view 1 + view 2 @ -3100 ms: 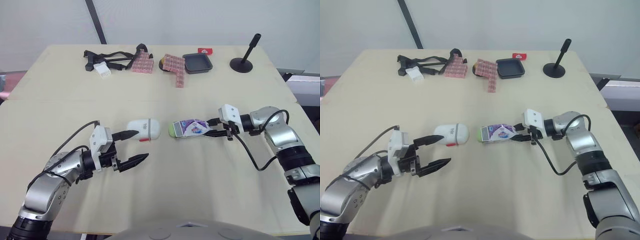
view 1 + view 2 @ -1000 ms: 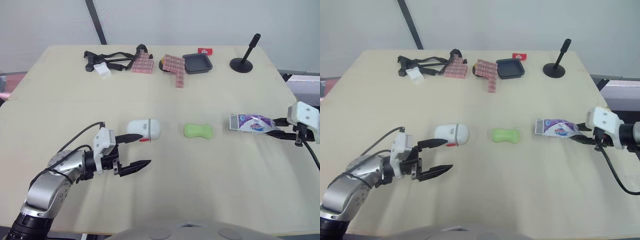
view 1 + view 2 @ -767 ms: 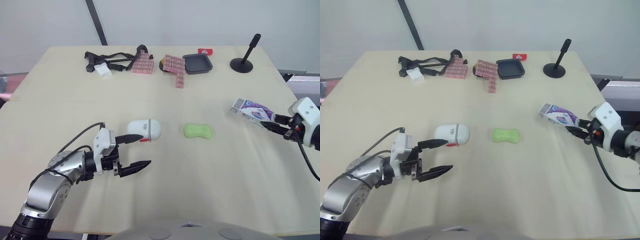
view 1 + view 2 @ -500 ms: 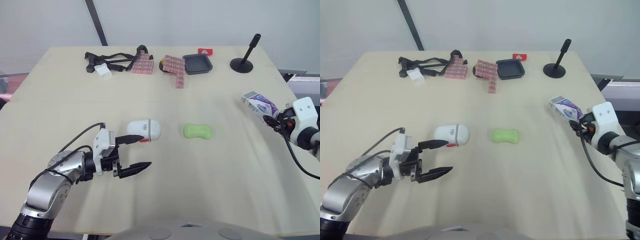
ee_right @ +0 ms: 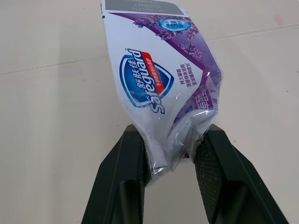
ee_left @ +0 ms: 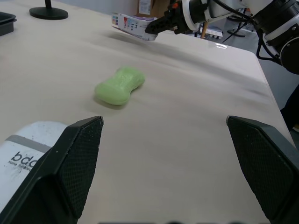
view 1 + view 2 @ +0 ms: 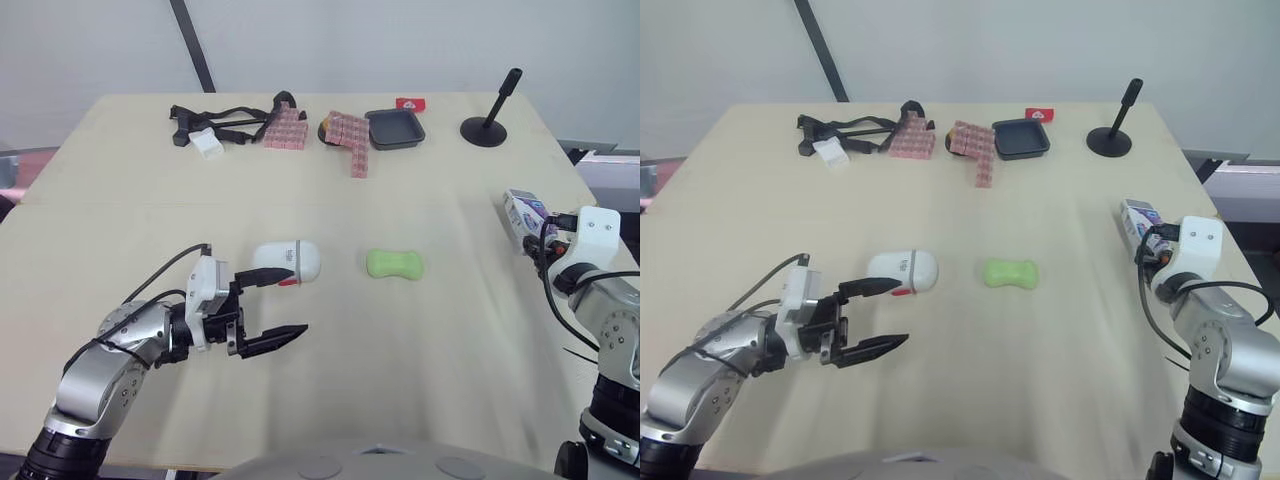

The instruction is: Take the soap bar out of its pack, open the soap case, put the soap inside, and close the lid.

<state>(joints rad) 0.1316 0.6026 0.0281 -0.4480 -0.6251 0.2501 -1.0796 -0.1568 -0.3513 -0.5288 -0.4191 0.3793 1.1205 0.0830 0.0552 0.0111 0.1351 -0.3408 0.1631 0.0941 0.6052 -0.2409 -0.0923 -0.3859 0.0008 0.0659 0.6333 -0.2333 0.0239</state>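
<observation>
Right wrist view: the right gripper (image 5: 172, 137) is squeezed shut on the soap pack (image 5: 156, 79), near the table's (image 7: 450, 345) right edge. The green soap bar (image 7: 394, 264) lies mid-table. The left gripper (image 7: 300, 300), fingers wide apart, sits just beside the white soap case (image 7: 288, 258).

soap case (image 7: 287, 260) left of soap bar (image 7: 394, 264), pack (image 7: 524, 213) far right

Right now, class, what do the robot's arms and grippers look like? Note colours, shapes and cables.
The left arm and right arm are rounded silver-grey shells with black joints. A white boxy housing sits at each wrist, and a thin black cable loops alongside. The left gripper and right gripper each have two black tapered fingers with textured pads.
</observation>
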